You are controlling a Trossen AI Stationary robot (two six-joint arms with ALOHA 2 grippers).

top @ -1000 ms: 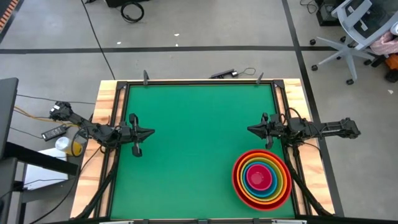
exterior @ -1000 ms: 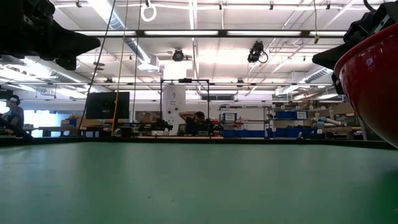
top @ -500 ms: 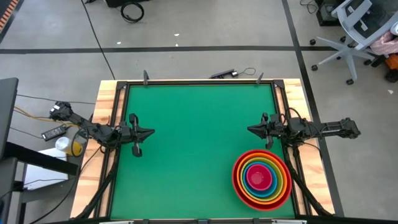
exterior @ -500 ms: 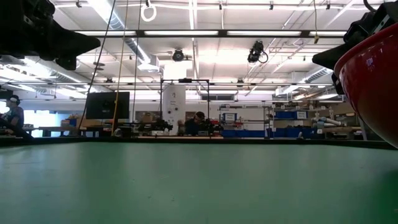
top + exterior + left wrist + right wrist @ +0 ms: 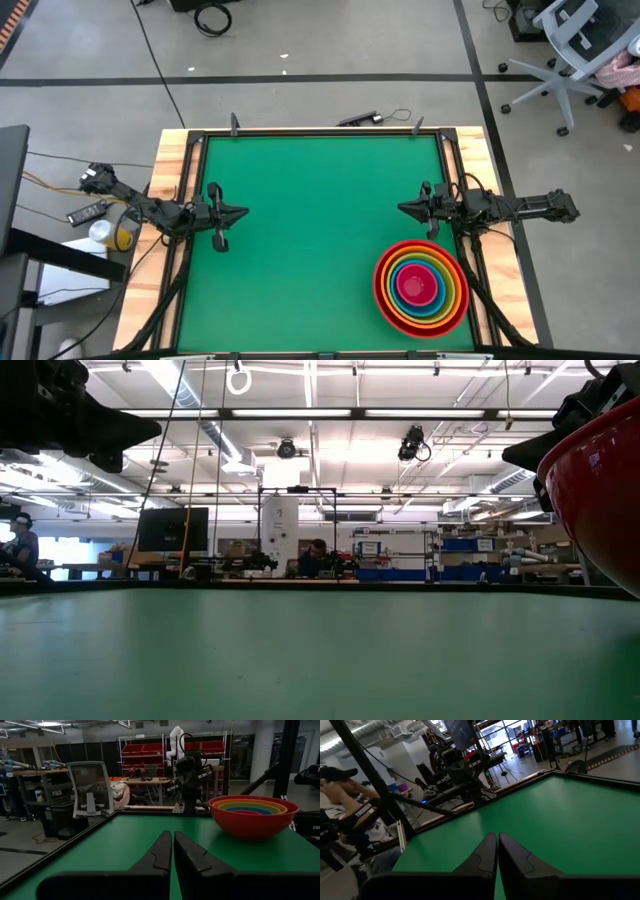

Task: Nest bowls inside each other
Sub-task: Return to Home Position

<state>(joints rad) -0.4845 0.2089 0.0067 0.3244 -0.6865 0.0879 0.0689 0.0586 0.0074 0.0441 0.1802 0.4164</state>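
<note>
A stack of nested bowls [image 5: 421, 287] rests on its red outer bowl's base on the green table near the front right corner; orange, yellow, green, blue and pink bowls sit inside it. The stack shows again in the left wrist view [image 5: 253, 813], and its red wall fills the low view's right edge [image 5: 600, 490]. My left gripper [image 5: 243, 212] hovers shut at the table's left edge, pointing level toward the right. My right gripper [image 5: 402, 208] hovers shut at the right edge, just behind the stack, pointing level toward the left. Neither touches anything.
A raised dark frame [image 5: 320, 131] borders the green table [image 5: 310, 230]. Beyond the table are an office chair [image 5: 575, 45], cables on the floor, and a person seated near the left arm.
</note>
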